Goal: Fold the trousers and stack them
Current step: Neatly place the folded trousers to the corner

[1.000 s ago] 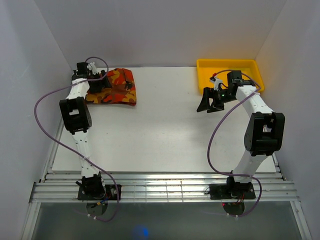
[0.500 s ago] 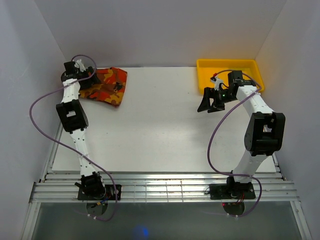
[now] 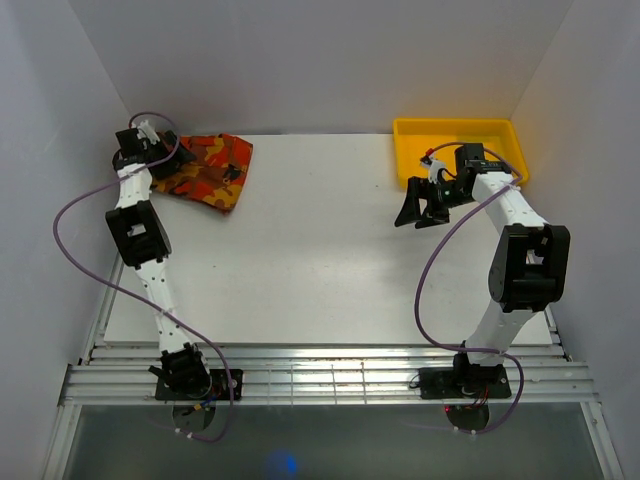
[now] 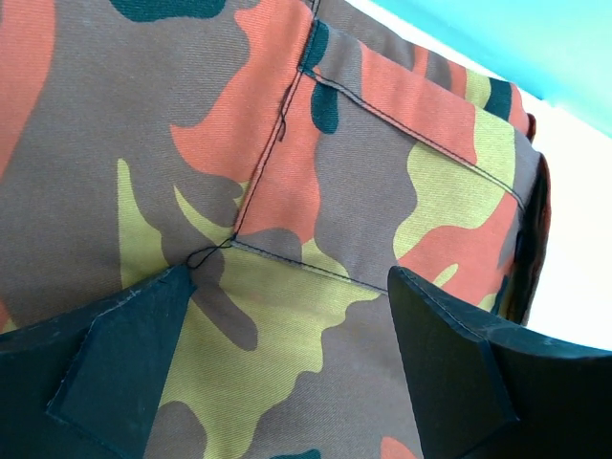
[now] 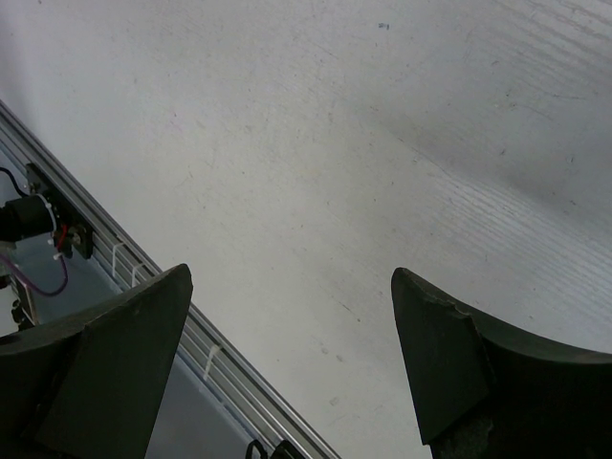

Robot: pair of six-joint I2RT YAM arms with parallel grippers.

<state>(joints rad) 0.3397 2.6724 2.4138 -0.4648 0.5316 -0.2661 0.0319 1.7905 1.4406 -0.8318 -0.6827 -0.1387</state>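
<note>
From here my main worry is the fold coming undone. The trousers (image 3: 205, 168) lie as a compact folded bundle at the far left corner of the desk (image 3: 320, 260), skewed rather than square to its edges. The left pincer (image 4: 292, 287) sits right over them with its jaws spread wide, gripping nothing. I can't tell whether the fingertips (image 4: 143, 325) actually rest on the cloth. If they do, any sideways drift as the arm lifts could drag the top layer and open the fold, or nudge the bundle toward the desk's left edge. A loose thread at the pocket corner (just beside the left fingertip in the wrist view) is another thing a pad could catch. The arm's purple cable (image 3: 75, 215) loops wide near the wall and might snag in a quick retreat. The right pincer (image 5: 287, 287) is likewise open and empty, hanging over bare desk just in front of the yellow tray (image 3: 455, 125), well apart from the cloth. The fabric reads as a firm woven twill with a fine diagonal rib, matte, printed in orange, red, yellow-green, brown and dark blotches. It has dark topstitching and a raised pocket flap, so I judge it holds a crease but slides easily on the smooth pale desk.
</note>
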